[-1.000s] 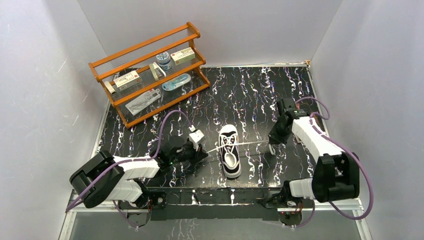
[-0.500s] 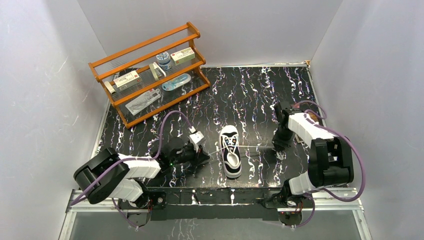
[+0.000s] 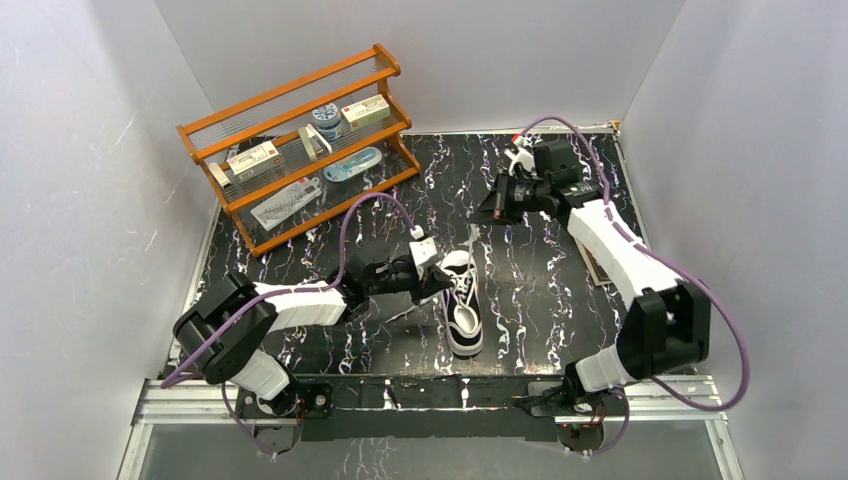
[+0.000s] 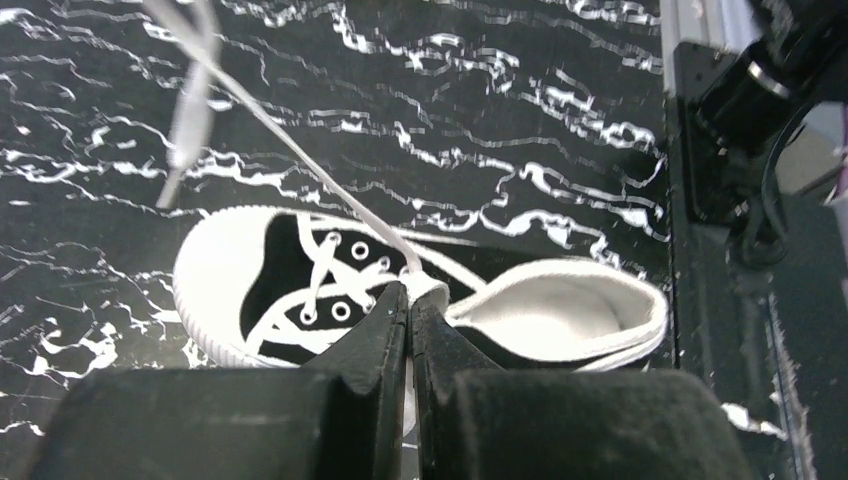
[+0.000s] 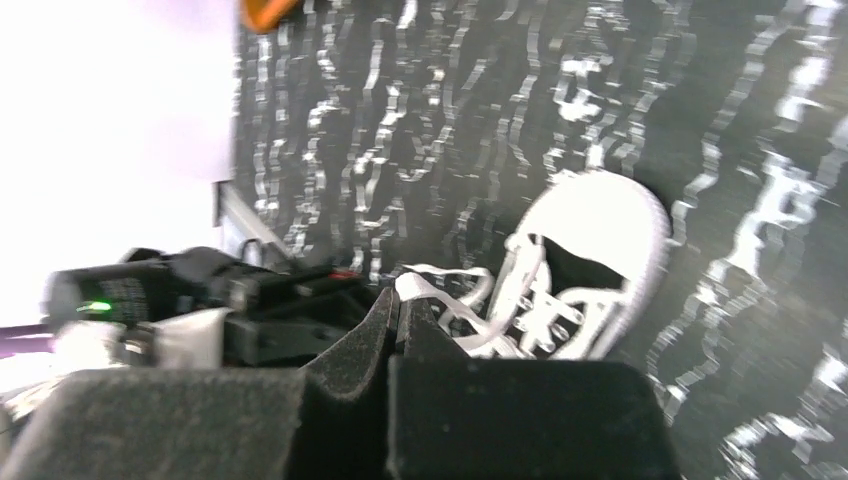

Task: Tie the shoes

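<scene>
The black low-top sneaker [image 3: 462,305] lies at the lower middle of the top view on the marbled table [image 3: 560,320], heel toward the arm bases and white toe cap pointing up the frame. It is laced through the eyelets, but no knot or bow shows, so by my reading the tying is under way: the laces have been crossed and pulled tight, and the loops and bow are left.

The left gripper [image 3: 437,280] sits against the sneaker's left side by the tongue. In its wrist view the fingers are pressed together, with a strand of the white laces [image 4: 300,150] apparently pinched at their tips.

Farther up, the right gripper [image 3: 487,208] hangs well apart from the sneaker at upper right, fingers together. It seems to hold another strand drawn up from the eyelets.

The wooden rack [image 3: 290,85] stands farthest, at upper left.
</scene>
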Robot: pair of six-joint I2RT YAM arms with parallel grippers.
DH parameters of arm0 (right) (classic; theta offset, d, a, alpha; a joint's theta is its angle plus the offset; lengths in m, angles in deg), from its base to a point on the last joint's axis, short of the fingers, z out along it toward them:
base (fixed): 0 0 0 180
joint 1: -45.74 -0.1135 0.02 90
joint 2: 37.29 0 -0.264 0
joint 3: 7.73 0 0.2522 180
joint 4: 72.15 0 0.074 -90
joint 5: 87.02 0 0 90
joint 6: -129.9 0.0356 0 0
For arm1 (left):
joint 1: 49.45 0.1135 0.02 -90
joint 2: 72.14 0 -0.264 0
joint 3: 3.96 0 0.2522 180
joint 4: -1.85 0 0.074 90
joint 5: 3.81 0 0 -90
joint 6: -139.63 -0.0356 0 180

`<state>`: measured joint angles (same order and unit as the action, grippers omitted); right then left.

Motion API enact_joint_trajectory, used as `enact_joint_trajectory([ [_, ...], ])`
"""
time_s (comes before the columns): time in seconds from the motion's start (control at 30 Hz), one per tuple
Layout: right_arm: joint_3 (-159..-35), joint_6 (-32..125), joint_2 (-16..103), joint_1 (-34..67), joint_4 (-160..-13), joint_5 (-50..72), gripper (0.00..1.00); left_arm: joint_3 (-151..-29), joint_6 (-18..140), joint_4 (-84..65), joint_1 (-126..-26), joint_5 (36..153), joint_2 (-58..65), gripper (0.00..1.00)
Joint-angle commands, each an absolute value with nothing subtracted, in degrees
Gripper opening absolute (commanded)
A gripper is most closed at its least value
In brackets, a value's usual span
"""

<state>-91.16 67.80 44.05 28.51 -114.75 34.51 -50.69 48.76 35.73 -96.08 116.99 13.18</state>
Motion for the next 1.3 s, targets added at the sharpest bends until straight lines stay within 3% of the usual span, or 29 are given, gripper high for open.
enact_joint_trajectory([
  [0.0, -95.26, 75.94, 52.58, 25.34, -103.78, 49.25, 0.00, -50.49, 40.62, 40.00, -96.03, 119.77, 14.84, 0.00],
  [0.27, -99.50, 83.39, 62.26, 17.70, -103.34, 52.66, 0.00, -51.72, 34.95, 40.80, -96.10, 118.79, 15.99, 0.00],
  [0.53, -101.93, 71.67, 71.84, 10.47, -119.52, 56.02, 0.00, -49.60, 40.16, 43.34, -100.82, 113.24, 16.00, 0.00],
  [0.67, -102.48, 65.78, 74.49, 8.65, -125.55, 52.54, 0.07, -47.42, 39.16, 43.34, -100.86, 112.70, 14.02, 0.00],
  [0.93, -102.18, 58.65, 78.85, 8.11, -134.03, 54.50, 0.12, -45.14, 39.59, 44.03, -100.87, 114.53, 13.29, 0.00],
  [1.03, -102.87, 57.59, 78.86, 8.04, -135.05, 57.38, 0.25, -45.39, 39.61, 44.71, -100.86, 114.73, 13.96, 0.00],
  [1.13, -103.85, 56.96, 78.73, 8.14, -136.82, 58.08, 0.53, -45.33, 39.76, 45.04, -100.87, 114.60, 13.93, 0.00],
  [1.27, -106.07, 57.60, 77.24, 8.58, -138.40, 55.29, 0.70, -44.82, 40.65, 45.11, -100.79, 114.26, 13.48, 0.00],
])
